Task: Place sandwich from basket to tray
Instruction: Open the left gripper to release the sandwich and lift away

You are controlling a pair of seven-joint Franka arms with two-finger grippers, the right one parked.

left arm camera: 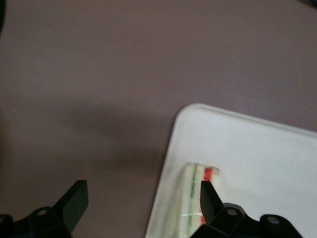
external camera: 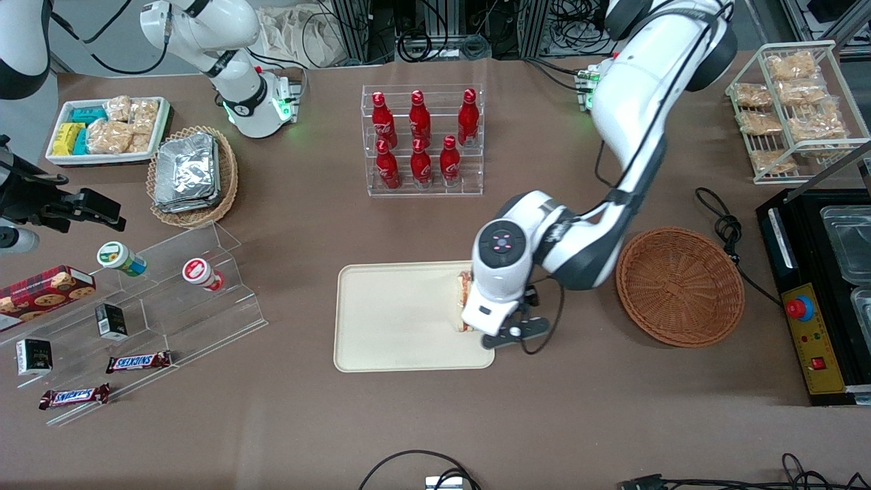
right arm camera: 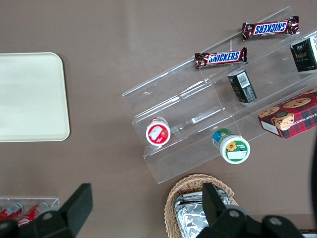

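Open hand (left arm camera: pixel 141 198) well above sandwich (left arm camera: pixel 195 196), neither finger (left arm camera: pixel 209 196) touching it.

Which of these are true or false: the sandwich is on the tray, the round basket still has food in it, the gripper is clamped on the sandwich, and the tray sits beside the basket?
1. The sandwich lies on the tray: true.
2. The basket holds food: false, it is empty.
3. The gripper is clamped on the sandwich: false, its fingers are spread open above the tray's edge.
4. The tray sits beside the basket: true.
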